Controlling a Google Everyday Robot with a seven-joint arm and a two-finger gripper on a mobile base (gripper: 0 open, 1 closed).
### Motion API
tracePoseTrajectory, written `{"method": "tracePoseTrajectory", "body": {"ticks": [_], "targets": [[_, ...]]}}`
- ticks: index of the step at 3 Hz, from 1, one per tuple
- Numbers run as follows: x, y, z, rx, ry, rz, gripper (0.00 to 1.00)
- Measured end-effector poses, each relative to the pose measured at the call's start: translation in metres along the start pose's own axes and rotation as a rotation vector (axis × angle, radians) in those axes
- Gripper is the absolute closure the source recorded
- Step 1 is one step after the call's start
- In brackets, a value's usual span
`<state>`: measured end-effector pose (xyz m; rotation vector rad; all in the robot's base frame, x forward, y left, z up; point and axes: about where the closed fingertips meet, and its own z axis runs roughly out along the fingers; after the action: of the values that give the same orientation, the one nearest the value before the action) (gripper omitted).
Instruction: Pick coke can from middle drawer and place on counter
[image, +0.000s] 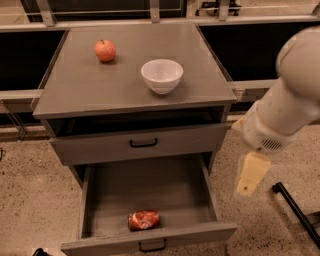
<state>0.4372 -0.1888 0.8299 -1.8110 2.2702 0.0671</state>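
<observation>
The coke can (144, 219) lies on its side near the front of the middle drawer (150, 188), which is pulled open. The counter (100, 85) is the grey top of the cabinet above. My gripper (251, 175) hangs from the white arm (287, 107) at the right, beside the cabinet's right edge, above and to the right of the open drawer and well apart from the can. It holds nothing that I can see.
A red-orange apple (105, 50) and a white bowl (162, 75) stand on the counter. The upper handled drawer (143, 143) is closed. A black bar (295, 207) lies on the speckled floor at the right.
</observation>
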Motion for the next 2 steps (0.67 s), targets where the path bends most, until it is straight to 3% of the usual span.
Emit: {"method": "tracePoseTrajectory", "body": {"ticks": [1, 2], "targets": [[0.008, 0.038, 0.052, -0.056, 0.106, -0.160, 0.00], [0.019, 0.055, 0.066, -0.090, 0.145, -0.187, 0.00]]}}
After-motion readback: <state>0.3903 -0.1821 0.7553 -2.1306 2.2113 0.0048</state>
